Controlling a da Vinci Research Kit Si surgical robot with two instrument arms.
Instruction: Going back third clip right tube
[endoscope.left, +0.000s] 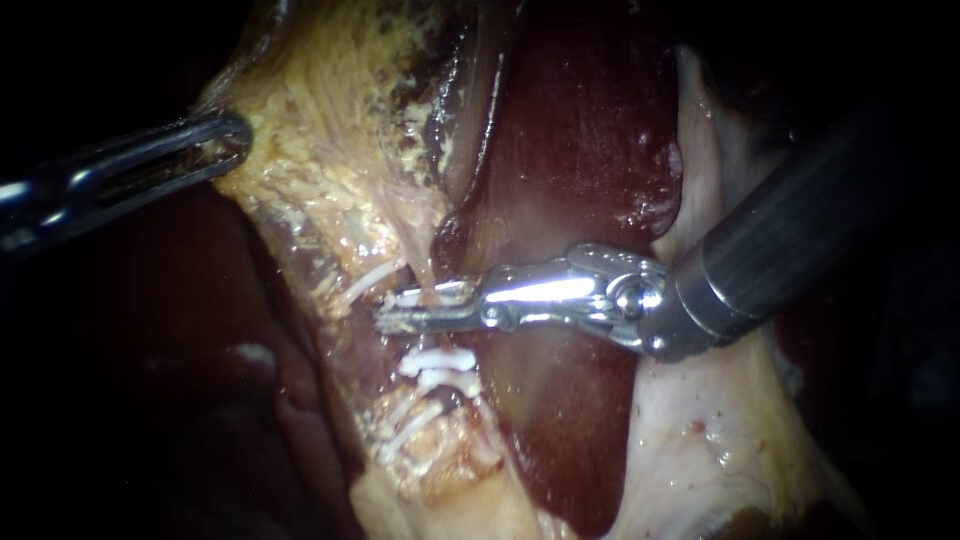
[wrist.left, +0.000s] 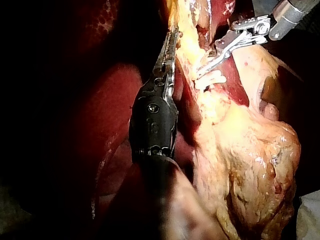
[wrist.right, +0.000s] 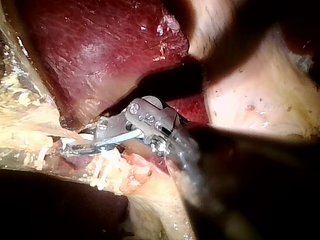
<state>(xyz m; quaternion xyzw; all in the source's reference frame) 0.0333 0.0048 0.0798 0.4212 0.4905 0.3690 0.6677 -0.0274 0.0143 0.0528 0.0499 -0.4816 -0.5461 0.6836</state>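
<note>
My right instrument (endoscope.left: 400, 312) comes in from the right, and its slim jaws straddle a thin pale tube (endoscope.left: 428, 272) with a narrow gap between them. A white clip (endoscope.left: 408, 298) sits on the tube at the upper jaw. Just below them, two more white clips (endoscope.left: 437, 366) cross the same strand. The right wrist view shows these jaws (wrist.right: 75, 147) lying across pale strands. My left instrument (endoscope.left: 228, 140) is at the upper left, shut on yellow fatty gallbladder tissue (endoscope.left: 320, 130). In the left wrist view its jaws (wrist.left: 172, 42) lie closed along that tissue, and the clips (wrist.left: 210, 79) lie beside my right instrument (wrist.left: 207, 64).
Dark red liver (endoscope.left: 580, 130) fills the middle behind the tube. Pale, whitish tissue (endoscope.left: 700, 430) spreads under the right shaft. The bulky yellow gallbladder (wrist.left: 250, 160) lies beside the left instrument. The left side of the endoscope view is dark.
</note>
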